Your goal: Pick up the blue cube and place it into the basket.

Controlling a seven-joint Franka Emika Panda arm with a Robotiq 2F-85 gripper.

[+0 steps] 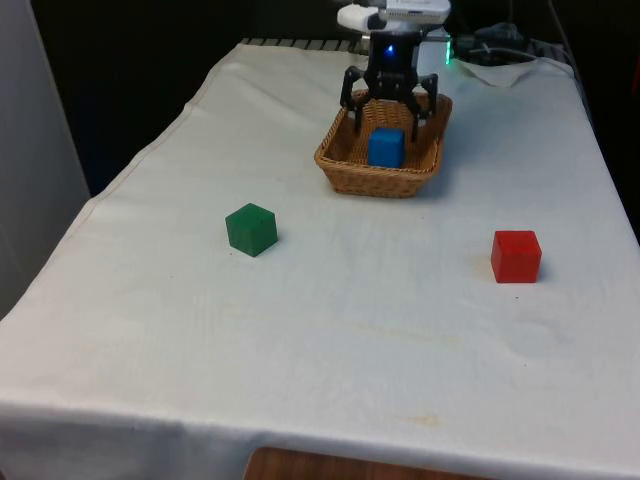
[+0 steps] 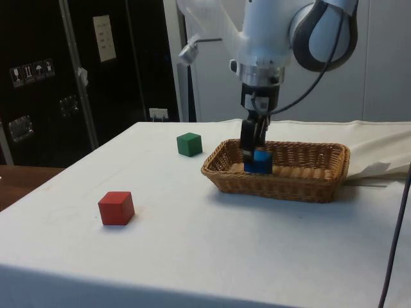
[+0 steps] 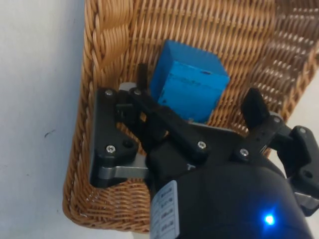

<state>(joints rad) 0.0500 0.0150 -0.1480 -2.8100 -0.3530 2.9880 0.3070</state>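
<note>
The red cube (image 1: 516, 256) was found nearest the table's (image 1: 330, 340) near edge, toward the front view's right edge, resting on the white cloth. The green cube (image 1: 251, 229) was seen farther in, toward the front view's left edge, well apart from the red one. The wicker basket (image 1: 345, 165) was set toward the table's far edge. The blue cube (image 1: 386, 147) was seen lying inside the basket on its woven floor, near one side wall. The gripper (image 1: 389, 116) was held just above it, its jaws spread wide open and clear of the cube's sides, with nothing gripped.
</note>
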